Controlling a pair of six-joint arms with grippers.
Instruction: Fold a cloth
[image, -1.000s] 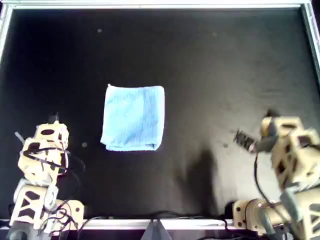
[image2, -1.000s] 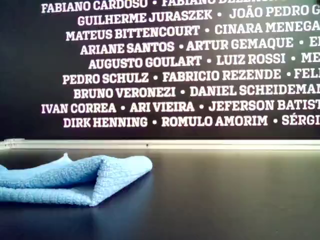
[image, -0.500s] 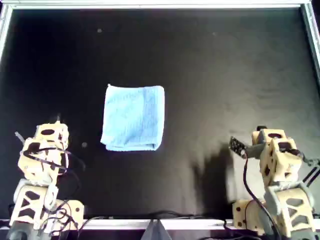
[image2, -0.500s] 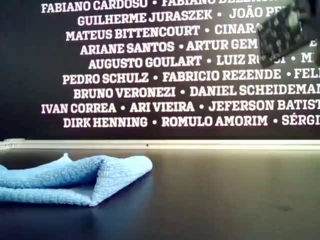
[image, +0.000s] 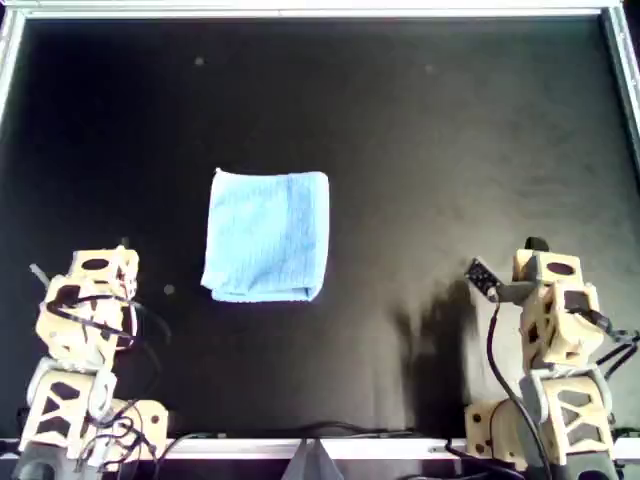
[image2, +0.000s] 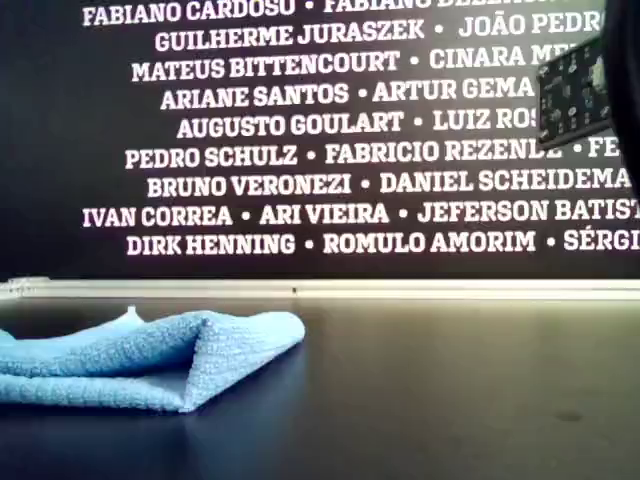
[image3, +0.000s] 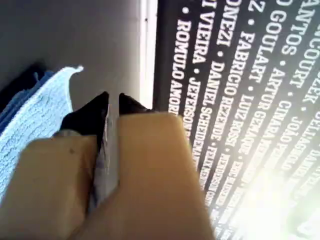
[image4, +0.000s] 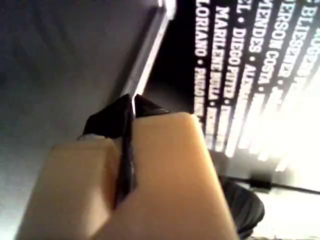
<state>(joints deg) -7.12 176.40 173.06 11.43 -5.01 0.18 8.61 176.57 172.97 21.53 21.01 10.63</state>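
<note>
The light blue cloth (image: 266, 235) lies folded into a rectangle on the black table, left of centre in the overhead view. In the exterior view the cloth (image2: 150, 360) lies at the left with one folded edge raised. My first gripper (image3: 112, 102) is shut and empty, and the cloth (image3: 30, 125) lies a short way beyond it. Its arm (image: 88, 300) stands at the overhead view's lower left, apart from the cloth. My second gripper (image4: 132, 102) is shut and empty over bare table. Its arm (image: 552, 300) stands at the lower right, far from the cloth.
A metal rim (image: 320, 10) frames the black table (image: 440, 150). A dark wall with white printed names (image2: 330, 150) rises behind the far edge. A dark circuit board on the second arm (image2: 575, 90) shows at the exterior view's upper right.
The arm at the overhead view's lower right has drawn back towards the near edge and turned upright. The cloth and the other arm have not moved.
</note>
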